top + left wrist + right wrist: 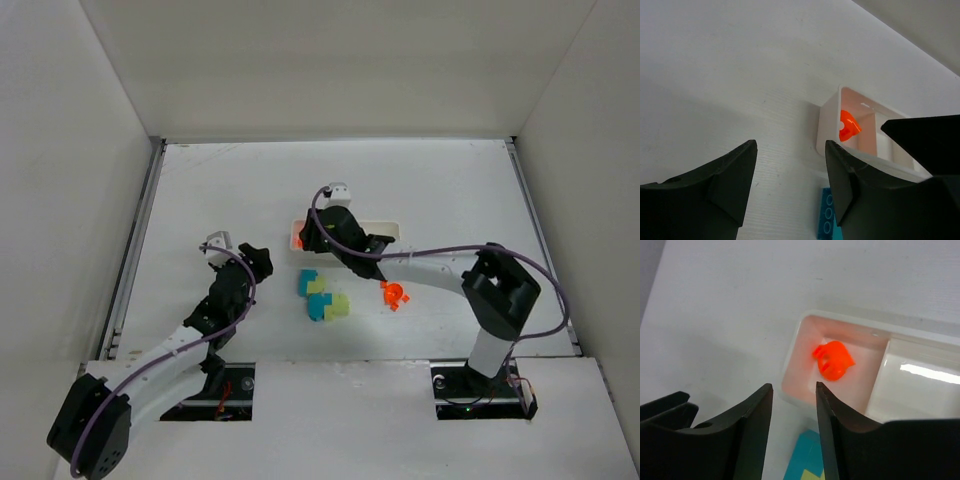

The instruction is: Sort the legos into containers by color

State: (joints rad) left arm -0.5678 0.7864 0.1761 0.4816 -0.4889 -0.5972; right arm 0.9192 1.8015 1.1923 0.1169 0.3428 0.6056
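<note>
While an orange lego (pixel 834 360) lies in the tray (pixel 791 360), right tool (pixel 793 390) and left tool (pixel 790 150) stand part-open, empty.

My right gripper (pixel 312 238) hangs over the left end of the tray (pixel 386 228), where an orange piece (pixel 298 241) shows, while an orange lego (pixel 392 294) lies on the table (pixel 230 190) beside my right arm (pixel 440 268), teal legos (pixel 314 290) and two yellow-green legos (pixel 339 304) huddle near the tray, and my left gripper (pixel 260 262) hangs well apart.

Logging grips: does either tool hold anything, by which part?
Nothing held: left tool and right tool are open, empty. The orange lego lies loose in the tray.
</note>
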